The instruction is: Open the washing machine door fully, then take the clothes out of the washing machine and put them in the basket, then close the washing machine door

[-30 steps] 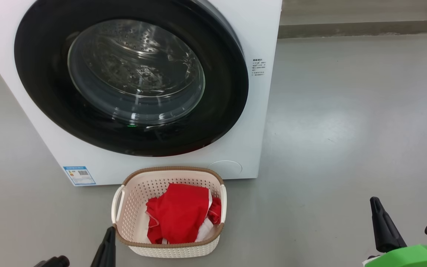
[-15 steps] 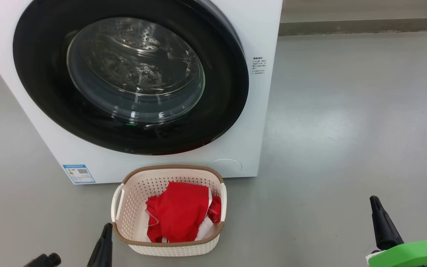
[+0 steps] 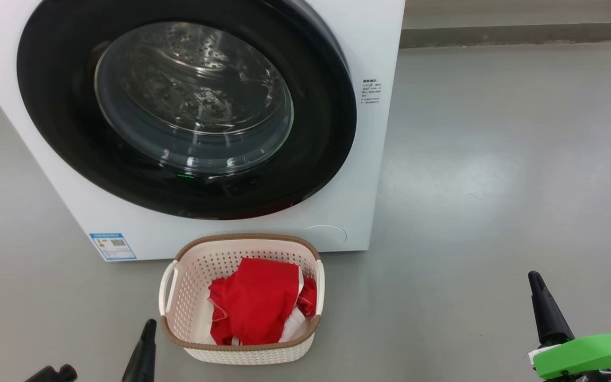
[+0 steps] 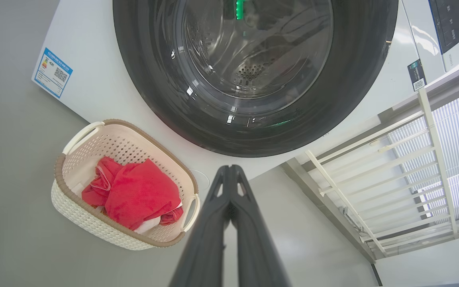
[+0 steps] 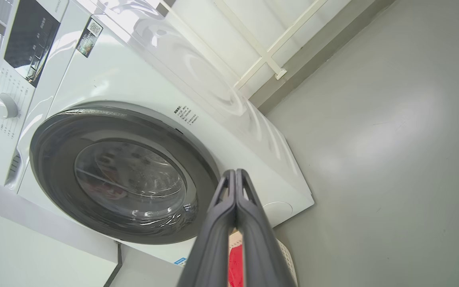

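While we're parked on the smooth grey floor point(image 3: 496, 185), our left gripper point(image 3: 146, 339) sits low at the left with its two long dark fingers pressed together on nothing. Our right gripper point(image 3: 538, 289) is the same story low at the right: tips touching, empty. Just past the left one is the small cream-white perforated plastic basket point(image 3: 252, 354) with a brown woven-look rim. The bright red clothes point(image 3: 255, 302) with white trim are bunched inside it, toward its right side. Right behind the basket stands the big white front-loading washing machine point(image 3: 377, 175). Its large round door point(image 3: 326, 132) with a glossy black rim sits closed against the front, steel drum point(image 3: 194, 79) showing through the glass.
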You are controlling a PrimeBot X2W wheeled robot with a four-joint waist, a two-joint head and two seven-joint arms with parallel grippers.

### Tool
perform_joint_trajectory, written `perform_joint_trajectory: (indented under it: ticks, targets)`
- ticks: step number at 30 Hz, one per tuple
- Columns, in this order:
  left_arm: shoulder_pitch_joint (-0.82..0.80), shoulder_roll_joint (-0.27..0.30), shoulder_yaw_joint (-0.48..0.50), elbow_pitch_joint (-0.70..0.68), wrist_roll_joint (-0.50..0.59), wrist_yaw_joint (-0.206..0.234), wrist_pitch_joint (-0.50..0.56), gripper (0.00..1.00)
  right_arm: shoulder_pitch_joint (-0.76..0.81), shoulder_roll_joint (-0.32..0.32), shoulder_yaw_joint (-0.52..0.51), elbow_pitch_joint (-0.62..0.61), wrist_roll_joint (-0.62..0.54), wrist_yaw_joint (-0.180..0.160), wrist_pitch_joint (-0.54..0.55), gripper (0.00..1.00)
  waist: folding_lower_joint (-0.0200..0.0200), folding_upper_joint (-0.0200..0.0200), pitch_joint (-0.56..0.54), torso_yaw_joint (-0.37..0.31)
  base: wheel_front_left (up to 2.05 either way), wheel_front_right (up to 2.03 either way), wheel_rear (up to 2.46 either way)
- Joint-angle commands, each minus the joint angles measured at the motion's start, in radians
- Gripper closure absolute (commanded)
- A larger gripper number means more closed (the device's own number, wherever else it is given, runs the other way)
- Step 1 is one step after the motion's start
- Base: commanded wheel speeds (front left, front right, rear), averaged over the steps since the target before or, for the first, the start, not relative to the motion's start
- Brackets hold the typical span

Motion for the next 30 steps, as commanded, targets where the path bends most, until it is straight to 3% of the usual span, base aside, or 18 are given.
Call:
perform_joint_trajectory:
  ticks: [1, 30]
  targets:
    - [-0.056, 0.005, 0.027, -0.019, -0.024, -0.012, 0.005, 1.00, -0.051, -0.016, 0.005, -0.022, 0.028, 0.001, 0.005, 1.00, -0.0001, 0.0000, 0.000, 0.000, 0.00, 0.00, 0.00]
    - [-0.092, 0.007, 0.074, -0.006, -0.349, -0.032, 0.087, 1.00, -0.101, -0.020, 0.004, 0.005, 0.360, 0.000, 0.091, 1.00, -0.0001, 0.0000, 0.015, 0.001, 0.00, 0.00, 0.00]
